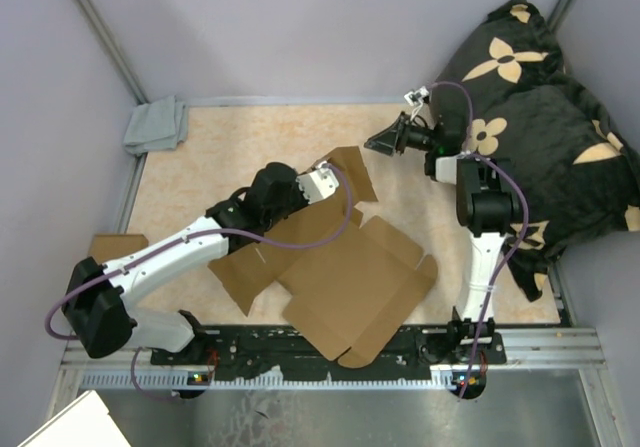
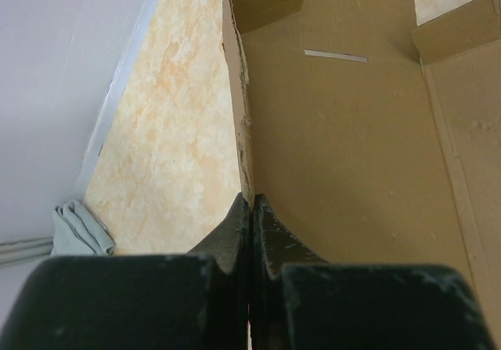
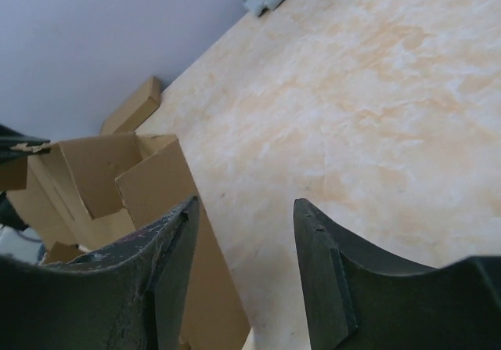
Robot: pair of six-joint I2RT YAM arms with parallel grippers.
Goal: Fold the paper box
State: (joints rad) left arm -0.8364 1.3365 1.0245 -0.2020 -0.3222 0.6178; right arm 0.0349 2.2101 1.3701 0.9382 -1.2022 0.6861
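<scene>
The box (image 1: 350, 287), likely light, stiff card best gripped at flap edges, lies near mid-table, its far flap pinched by the left gripper (image 2: 250, 207) while the right gripper (image 3: 246, 240) hangs spread, empty.

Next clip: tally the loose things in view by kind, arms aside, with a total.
Cardboard pieces: 2 (paper box, small scrap)
Grey folded cloth: 1
Black flowered cushions: 2 (upper cushion, lower cushion)
White flat thing, near-left corner: 1
Total: 6
</scene>
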